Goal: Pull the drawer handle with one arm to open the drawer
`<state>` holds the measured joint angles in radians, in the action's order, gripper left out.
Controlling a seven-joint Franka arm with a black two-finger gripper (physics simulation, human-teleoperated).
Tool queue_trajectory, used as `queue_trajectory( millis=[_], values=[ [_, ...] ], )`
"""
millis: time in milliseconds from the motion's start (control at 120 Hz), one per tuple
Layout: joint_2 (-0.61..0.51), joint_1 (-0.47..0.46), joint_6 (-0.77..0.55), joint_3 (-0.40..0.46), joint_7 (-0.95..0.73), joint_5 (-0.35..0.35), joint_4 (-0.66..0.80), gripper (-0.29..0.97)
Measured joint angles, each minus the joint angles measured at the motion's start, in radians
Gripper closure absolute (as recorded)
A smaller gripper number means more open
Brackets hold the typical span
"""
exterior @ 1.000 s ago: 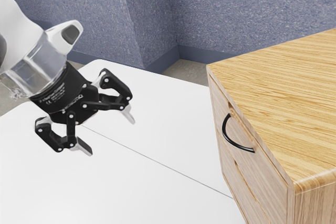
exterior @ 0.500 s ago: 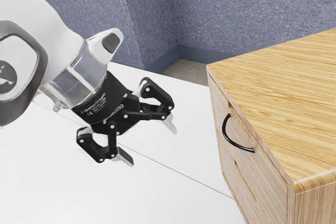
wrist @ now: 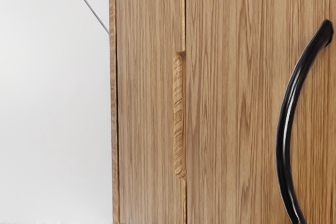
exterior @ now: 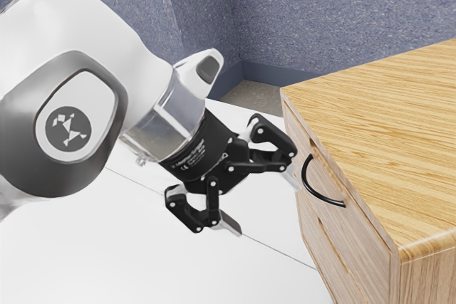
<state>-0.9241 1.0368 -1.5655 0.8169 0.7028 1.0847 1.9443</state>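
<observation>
**Pincer lining up on the drawer handle, nothing gripped yet**

The black pincer (exterior: 261, 204) is hovering above the white worktop (exterior: 107, 261), facing the front of the wooden cabinet (exterior: 370, 119). Its fingers are standing wide apart with nothing between them. The upper fingertip is sitting just beside the curved black drawer handle (exterior: 304, 179), and I cannot tell whether the two are touching.

The handle is arching out from the upper drawer front (wrist: 236, 98), which is lying flush with the cabinet face, so the drawer looks shut. In the wrist view the handle is sitting off to one side of the hand's line, beyond a carved wooden recess (wrist: 179, 114) at the seam between the two fronts.

By my reading, the approach is the step in hand. The next move is calling for the hand to centre on the handle so that the bar is lying between both fingers, then to clamp and pull straight back from the cabinet.
</observation>
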Motion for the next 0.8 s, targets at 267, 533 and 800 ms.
queue_trajectory(
  millis=[267, 533, 800],
  values=[
    [-0.001, 0.012, -0.022, 0.037, 0.014, 0.038, 0.001, 0.00],
    [0.001, 0.038, -0.033, 0.049, 0.023, 0.049, 0.000, 0.01],
    [0.003, 0.074, -0.045, 0.085, 0.028, 0.071, -0.010, 0.01]
  ],
)
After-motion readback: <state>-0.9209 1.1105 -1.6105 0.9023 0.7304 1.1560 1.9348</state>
